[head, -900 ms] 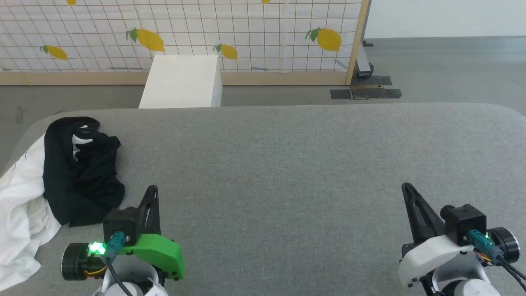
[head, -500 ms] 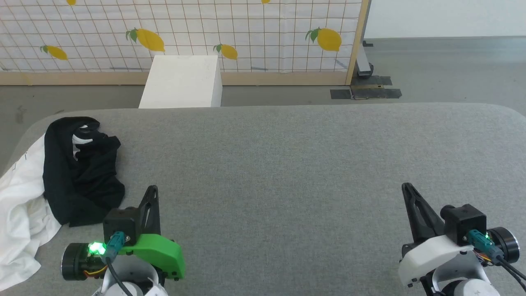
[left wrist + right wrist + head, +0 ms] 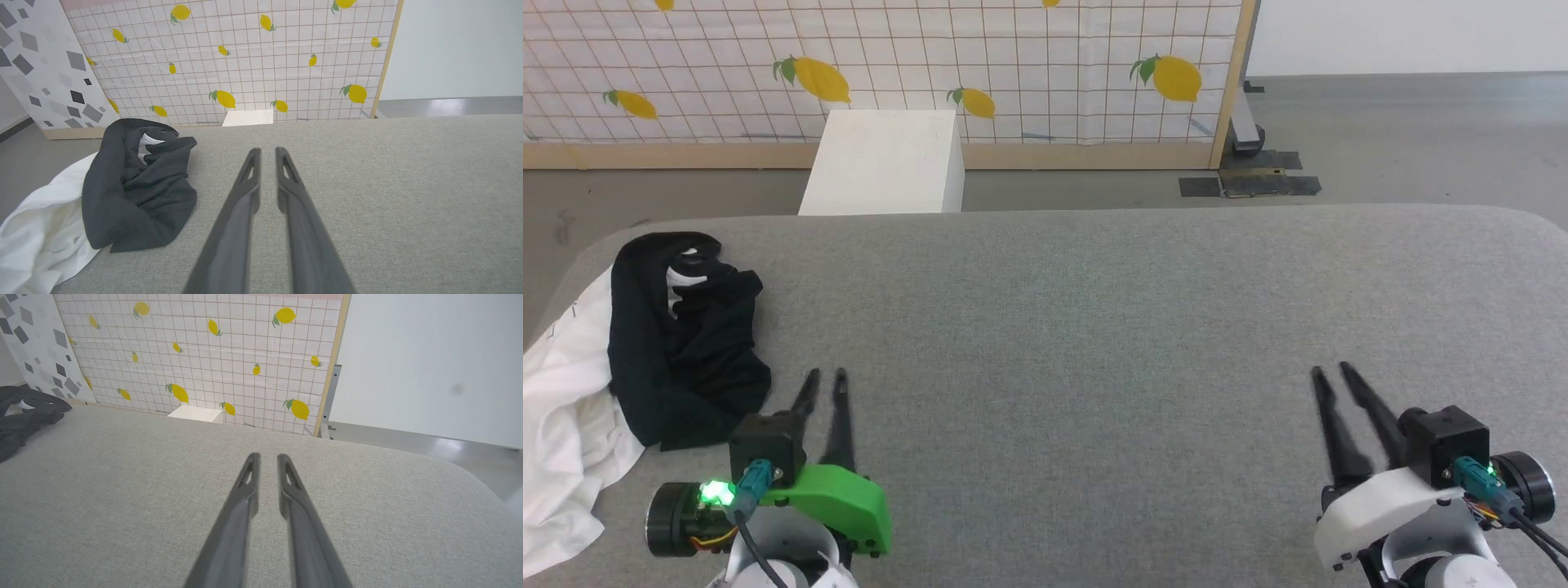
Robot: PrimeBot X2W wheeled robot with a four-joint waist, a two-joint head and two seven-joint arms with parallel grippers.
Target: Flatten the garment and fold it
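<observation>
Overhead, a grey padded table [image 3: 1094,310] spans beneath both grippers. The garment [image 3: 686,351], crumpled, black over white, lies just left of the left gripper [image 3: 825,376], well apart from the right gripper [image 3: 1330,369]. Both grippers are empty, fingers parted by a narrow gap.

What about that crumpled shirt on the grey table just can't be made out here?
- Garment, head view: its white part runs off the picture's left edge.
- Front or back: lost in its bunched folds, head and left wrist views.
- White strip among the black folds, head view: too small to read.
- Right wrist view: the left edge cuts off all but a dark corner.
</observation>
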